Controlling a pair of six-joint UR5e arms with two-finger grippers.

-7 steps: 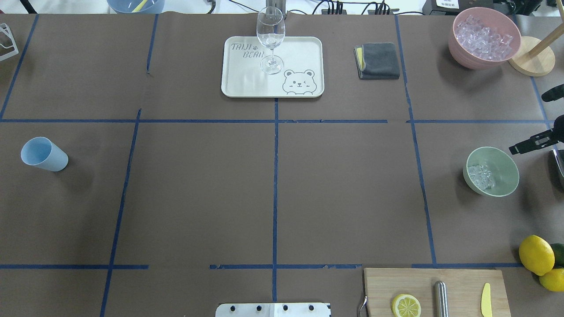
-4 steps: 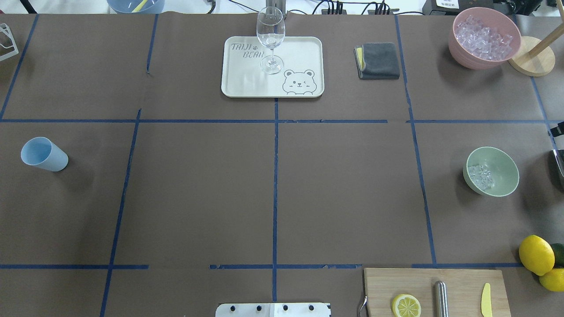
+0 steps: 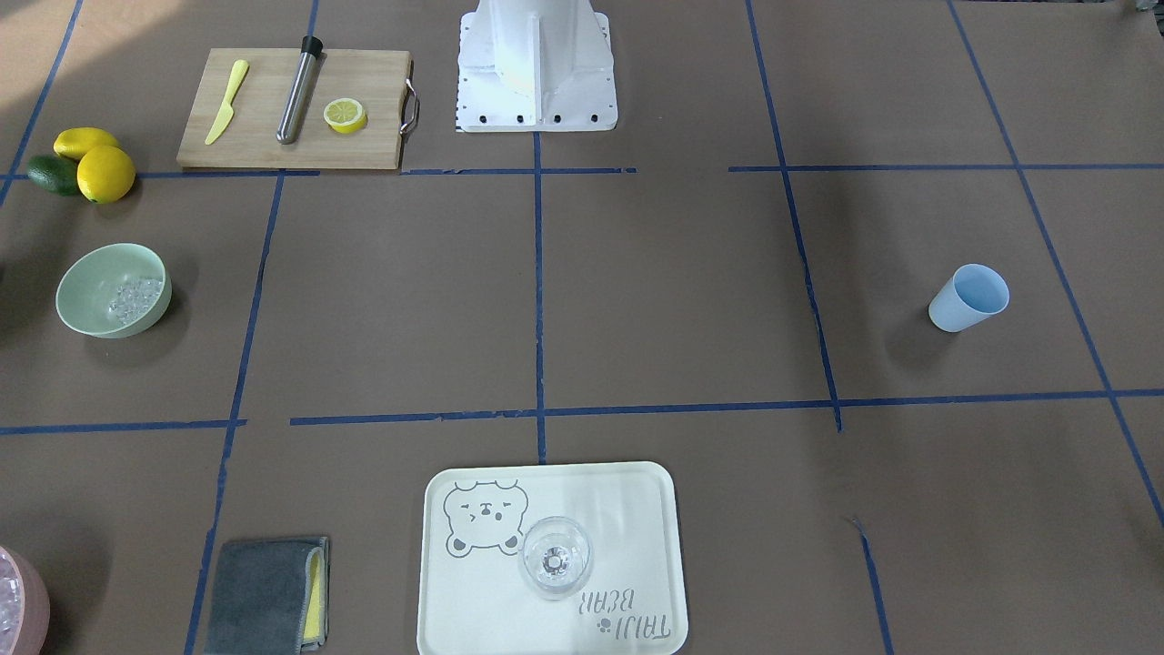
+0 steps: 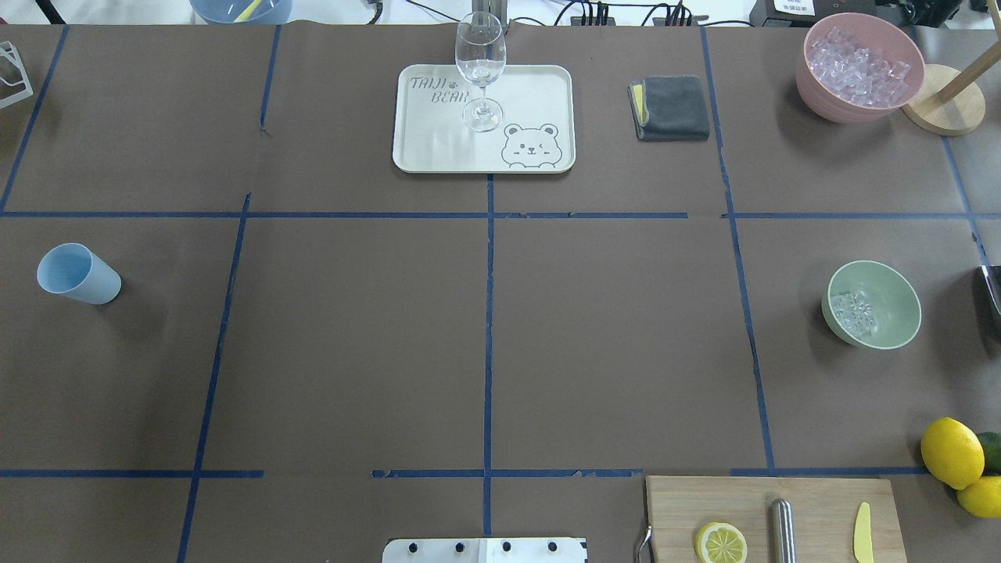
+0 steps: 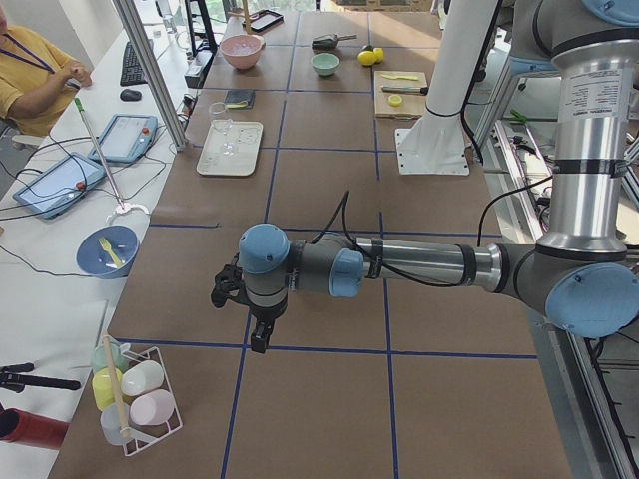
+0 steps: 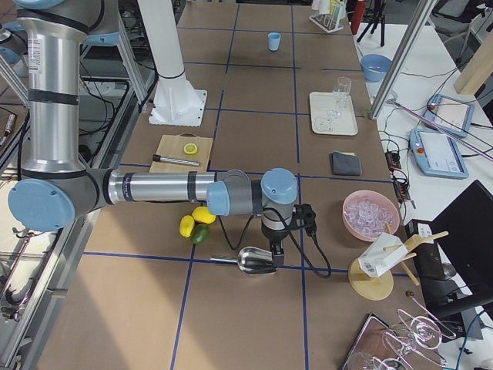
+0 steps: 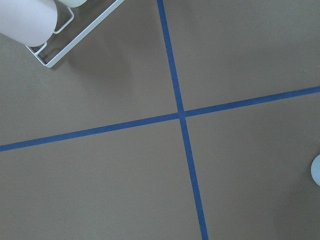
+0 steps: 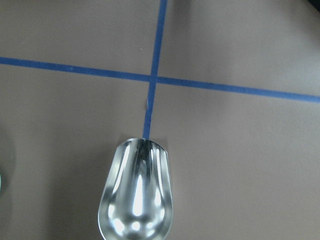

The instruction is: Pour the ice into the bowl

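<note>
The mint-green bowl (image 4: 887, 291) stands at the table's right side, with a small heap of ice (image 4: 852, 313) in it; it also shows in the front view (image 3: 95, 284), with the ice (image 3: 135, 297). The right gripper (image 6: 275, 255) hangs just over a metal scoop (image 6: 255, 260) that lies on the table. The scoop (image 8: 136, 197) looks empty in the right wrist view. The left gripper (image 5: 257, 335) hovers over bare table at the left end. Both grippers are wide open. Both are out of the overhead view.
A pink tub (image 4: 859, 66) full of ice stands at the back right beside a wooden stand (image 4: 943, 102). A tray (image 4: 539, 94) with a wine glass (image 4: 480, 70), a grey cloth (image 4: 671, 107), a blue cup (image 4: 77, 274), lemons (image 4: 951, 452) and a cutting board (image 4: 813, 500) are also there.
The right gripper's black fingers, seen at the overhead view's right edge beside the bowl a second ago, have drawn out of that view to the right. Nothing on the table has moved.
</note>
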